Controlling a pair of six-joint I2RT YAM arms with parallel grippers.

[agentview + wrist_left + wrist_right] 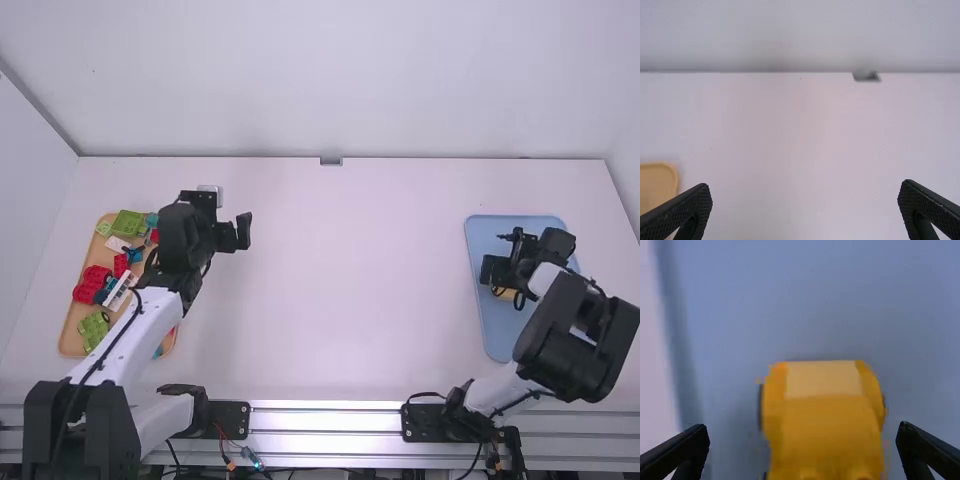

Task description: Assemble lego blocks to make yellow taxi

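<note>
Lying close by the released right end effector (497,256): one yellow block build (822,415), on one blue tray (492,335); left end effector (238,234) released too.

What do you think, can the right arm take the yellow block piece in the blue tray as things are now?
Probably yes: the right claw is open over the blue tray, facing the yellow block piece, and I see nothing in between.

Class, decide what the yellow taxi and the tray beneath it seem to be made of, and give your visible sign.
Yellow taxi: probably hard, moulded plastic with a fairly smooth finish; the sign is its even, strong colour and blocky build. Blue tray: likely plastic too, or perhaps coated metal, since its plain, even blue and rounded corners would suit either.
</note>
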